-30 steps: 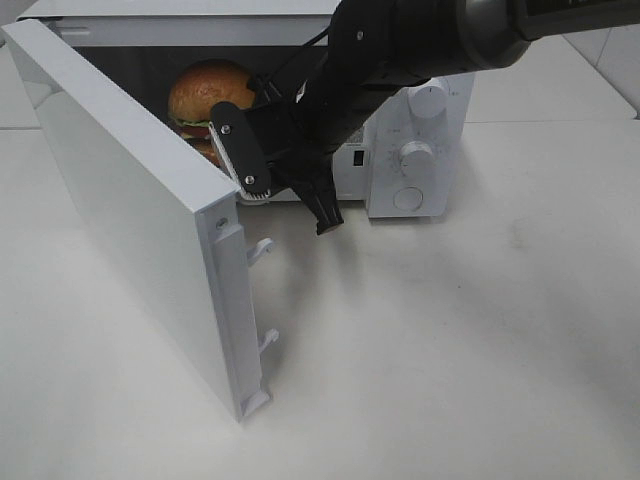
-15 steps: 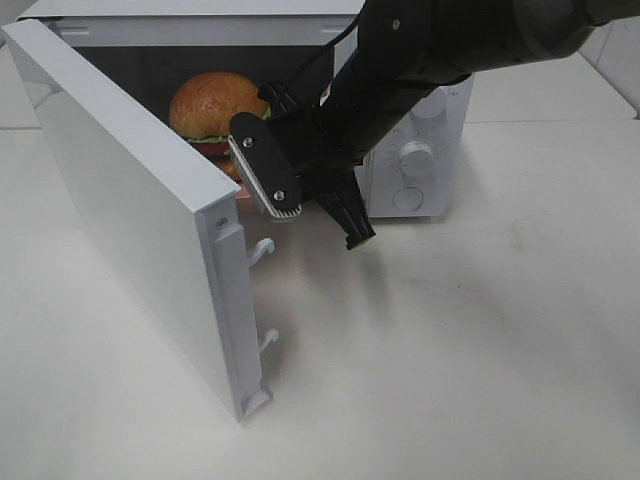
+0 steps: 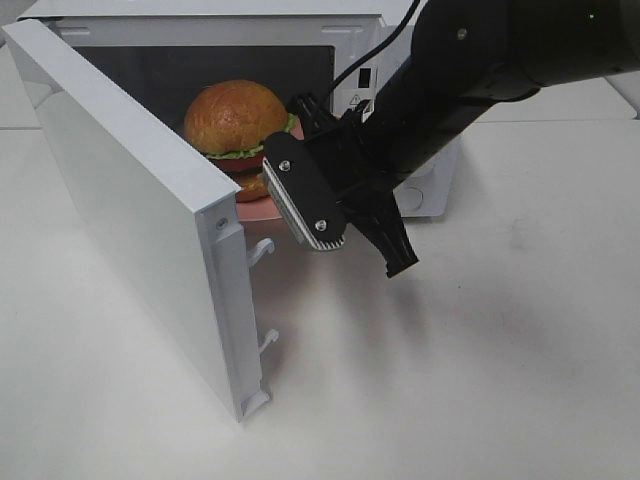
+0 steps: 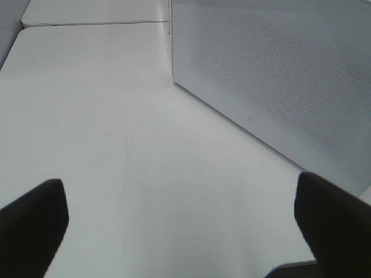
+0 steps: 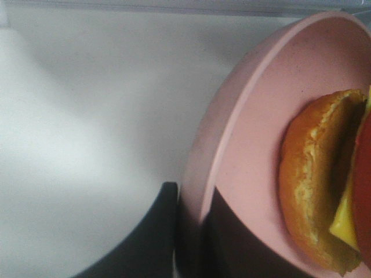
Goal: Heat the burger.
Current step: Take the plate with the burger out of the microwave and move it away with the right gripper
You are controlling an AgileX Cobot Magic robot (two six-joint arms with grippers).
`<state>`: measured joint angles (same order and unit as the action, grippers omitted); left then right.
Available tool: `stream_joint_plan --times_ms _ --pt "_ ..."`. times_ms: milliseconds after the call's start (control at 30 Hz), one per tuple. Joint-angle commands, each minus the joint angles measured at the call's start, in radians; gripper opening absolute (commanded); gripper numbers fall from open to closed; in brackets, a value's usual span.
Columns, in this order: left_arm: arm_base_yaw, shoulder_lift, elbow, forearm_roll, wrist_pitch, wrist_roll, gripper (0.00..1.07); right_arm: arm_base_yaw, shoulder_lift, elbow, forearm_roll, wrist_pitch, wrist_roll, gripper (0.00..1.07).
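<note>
The burger (image 3: 235, 118) sits on the pink plate (image 3: 262, 210) inside the microwave (image 3: 200, 12), close to the front of the cavity, not deep in it. The door (image 3: 130, 210) stands swung wide toward the near left. The right gripper (image 5: 188, 246) is closed on the plate's rim, which passes between its dark fingers in the wrist view, and the burger's lower bun is close beside the pinch. The left gripper (image 4: 182, 226) hangs over the table (image 3: 480, 380) outside the door with its jaws spread wide and nothing in them. To my eye the job in hand is taking the plate out. The plate should be kept flat and slid along the floor, since a burger this tall looks ready to tip or shed its top bun if the rim is lifted. I would want it far enough out to clear the microwave. Then the jaws should let go fully before the arm backs off, drawing straight away from the rim and minding the door's edge and latch hooks (image 3: 262, 250). The left gripper looks well placed to push the door shut afterwards.
</note>
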<state>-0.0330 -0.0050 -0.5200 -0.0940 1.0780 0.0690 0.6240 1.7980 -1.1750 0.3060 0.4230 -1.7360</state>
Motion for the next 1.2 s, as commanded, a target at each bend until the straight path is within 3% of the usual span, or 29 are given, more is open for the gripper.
stream_joint_plan --times_ms 33,533,1200 --pt "0.004 -0.015 0.002 -0.002 -0.004 -0.003 0.98 -0.002 -0.054 0.023 0.016 -0.070 -0.005 0.00" --pt "0.004 -0.015 0.002 -0.002 -0.004 -0.003 0.98 -0.002 -0.272 0.315 0.060 -0.173 -0.004 0.00" --pt "0.004 -0.015 0.002 -0.002 -0.004 -0.003 0.98 0.001 -0.579 0.580 0.060 -0.197 0.061 0.00"
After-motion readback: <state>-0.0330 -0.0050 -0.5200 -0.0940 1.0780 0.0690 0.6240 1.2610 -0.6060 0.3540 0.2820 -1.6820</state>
